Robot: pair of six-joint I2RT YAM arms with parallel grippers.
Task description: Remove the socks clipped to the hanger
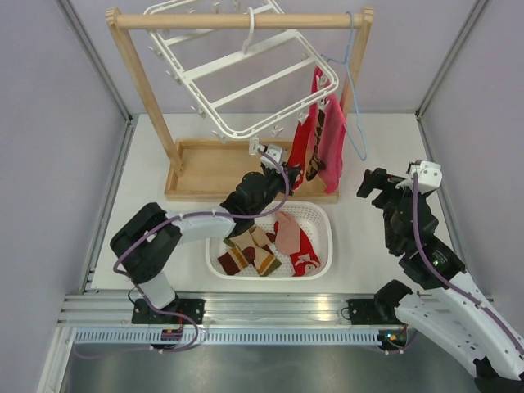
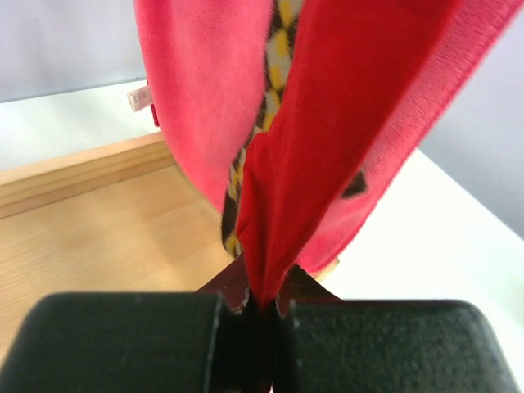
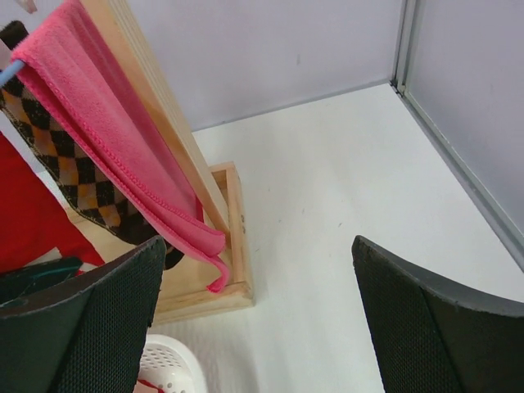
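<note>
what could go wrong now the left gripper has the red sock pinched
1. The left gripper is shut on only the bottom tip of the red sock, so it may slip out when pulled.
2. The white hanger hangs tilted from the wooden rail by one hook; a hard tug could swing or unhook it.
3. The checked sock and pink cloth hang close beside the red sock and might get dragged along.

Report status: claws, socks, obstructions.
Left claw shut on red sock hanging from hanger. Right claw open, holding nothing. Pink cloth, patterned sock crowd it.
</note>
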